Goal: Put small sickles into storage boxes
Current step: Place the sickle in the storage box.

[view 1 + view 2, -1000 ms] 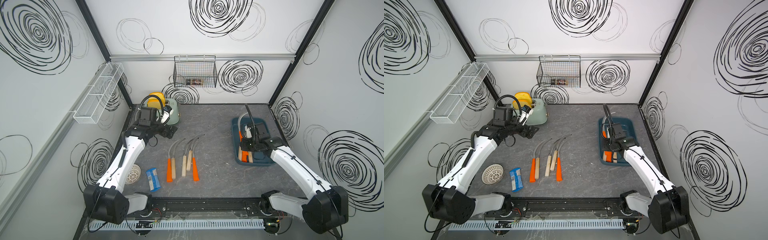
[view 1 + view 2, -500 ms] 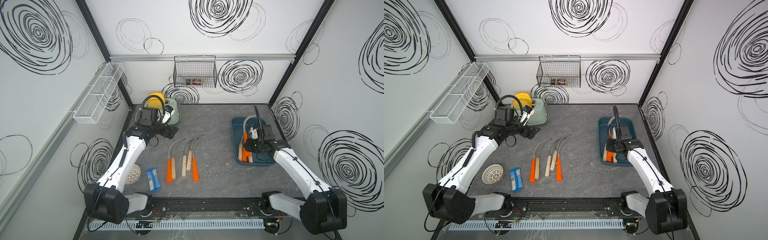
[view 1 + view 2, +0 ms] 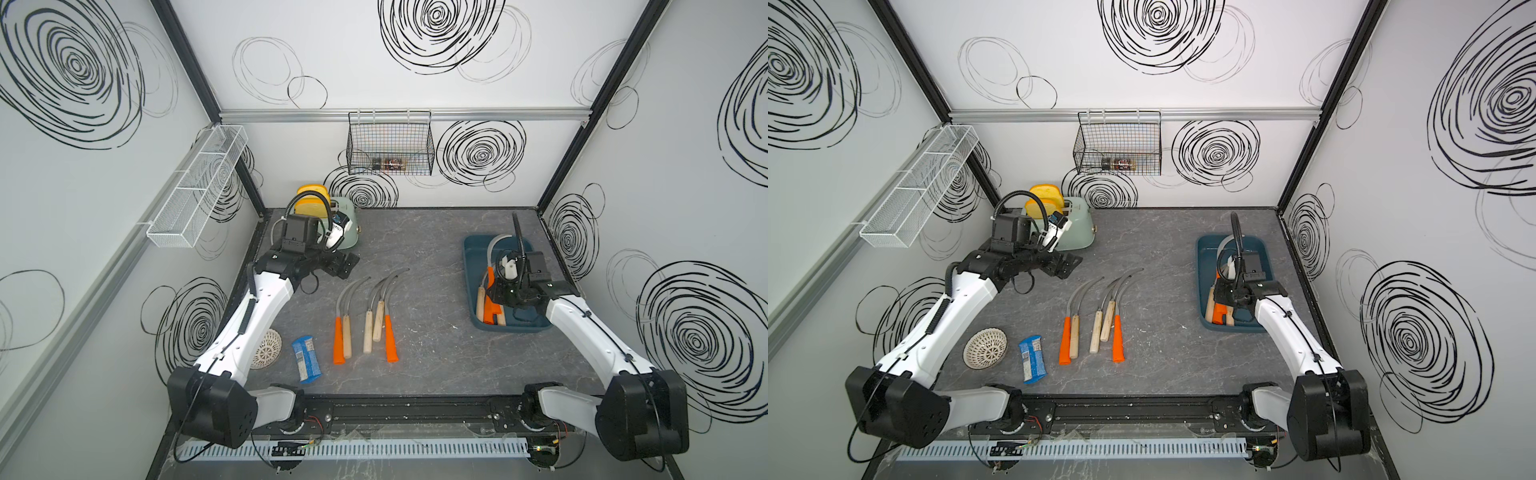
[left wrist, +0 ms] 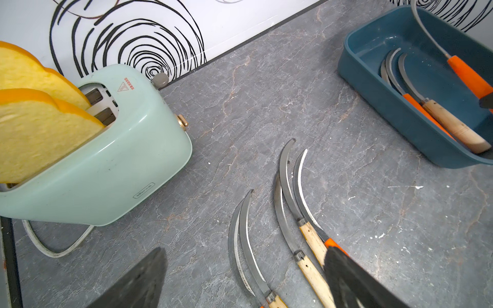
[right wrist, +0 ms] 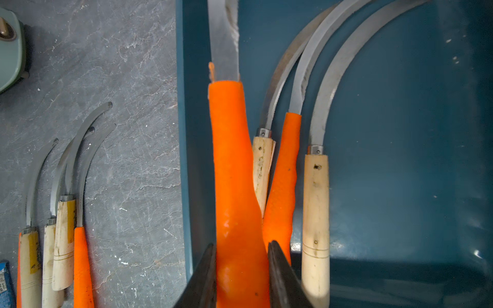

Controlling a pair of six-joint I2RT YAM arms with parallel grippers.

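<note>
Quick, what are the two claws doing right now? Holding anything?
Left claw: open, holding nothing.
Right claw: shut on an orange-handled sickle above the blue tub.

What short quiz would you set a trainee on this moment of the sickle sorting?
1. How many sickles lie on the table, outside the teal tub?
2. True or false: the left gripper is clamped on a sickle.
3. What is the right gripper shut on? A) a wooden handle B) an orange handle C) a bare blade

Key:
1. Five.
2. False: it is open and empty, beside the toaster.
3. B, held over the tub.
</note>
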